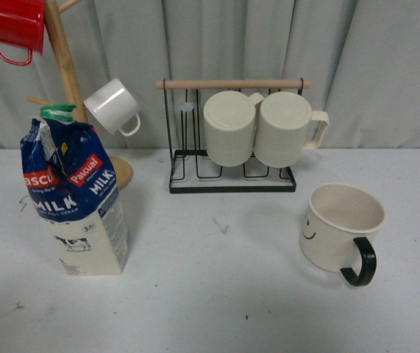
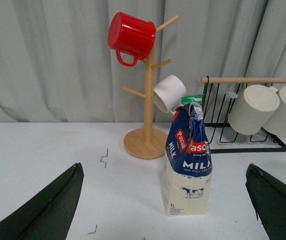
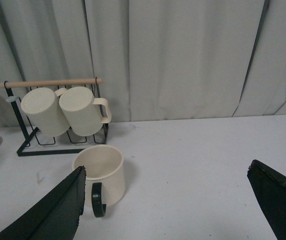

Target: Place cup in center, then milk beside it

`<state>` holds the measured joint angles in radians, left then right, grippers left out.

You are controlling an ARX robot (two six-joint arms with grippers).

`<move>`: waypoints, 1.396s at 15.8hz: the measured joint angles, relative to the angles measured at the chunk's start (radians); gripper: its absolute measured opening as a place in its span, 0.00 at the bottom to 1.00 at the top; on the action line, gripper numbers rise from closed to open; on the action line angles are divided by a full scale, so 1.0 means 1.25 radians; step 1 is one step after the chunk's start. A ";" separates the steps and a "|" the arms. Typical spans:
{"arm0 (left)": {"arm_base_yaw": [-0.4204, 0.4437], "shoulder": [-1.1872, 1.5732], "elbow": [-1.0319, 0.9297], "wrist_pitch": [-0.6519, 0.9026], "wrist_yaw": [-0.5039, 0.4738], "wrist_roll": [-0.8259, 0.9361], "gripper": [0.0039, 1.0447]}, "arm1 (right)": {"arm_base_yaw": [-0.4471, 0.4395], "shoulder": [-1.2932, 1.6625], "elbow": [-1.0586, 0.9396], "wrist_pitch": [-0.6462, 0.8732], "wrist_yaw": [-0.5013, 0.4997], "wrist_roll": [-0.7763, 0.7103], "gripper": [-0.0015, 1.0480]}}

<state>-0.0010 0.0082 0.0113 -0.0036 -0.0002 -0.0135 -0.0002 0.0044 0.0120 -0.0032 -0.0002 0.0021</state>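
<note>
The cup [image 1: 340,224], a wide cream mug with a black handle and a small smiley face, stands upright at the right of the table. The right wrist view shows the cup [image 3: 102,172] beside one finger of my open right gripper [image 3: 168,212], not between the fingers. The milk [image 1: 73,198], a tall blue and cream carton with a green cap, stands upright at the left. In the left wrist view the milk [image 2: 188,162] stands ahead of my open left gripper [image 2: 165,210], apart from both fingers. Neither arm appears in the front view.
A black wire rack [image 1: 232,158] with a wooden bar holds two ribbed cream mugs [image 1: 257,129] at the back centre. A wooden mug tree [image 1: 66,66] at the back left carries a red mug [image 1: 11,26] and a small white cup [image 1: 114,107]. A grey curtain hangs behind the table.
</note>
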 joint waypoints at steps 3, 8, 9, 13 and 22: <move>0.000 0.000 0.000 0.000 0.000 0.000 0.94 | 0.000 0.000 0.000 0.000 0.000 0.000 0.94; 0.000 0.000 0.000 0.000 0.000 0.000 0.94 | 0.000 0.000 0.000 0.000 0.000 0.000 0.94; 0.000 0.000 0.000 0.000 0.000 0.000 0.94 | -0.001 0.001 0.000 -0.005 -0.005 0.000 0.94; 0.000 0.000 0.000 0.000 0.000 0.000 0.94 | -0.090 0.445 0.080 0.301 -0.125 0.051 0.94; 0.000 0.000 0.000 0.000 0.000 0.000 0.94 | 0.045 1.431 0.671 0.208 0.074 0.274 0.94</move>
<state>-0.0010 0.0082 0.0113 -0.0036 -0.0002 -0.0139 0.0566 1.7935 0.8513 0.2562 0.0917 0.3447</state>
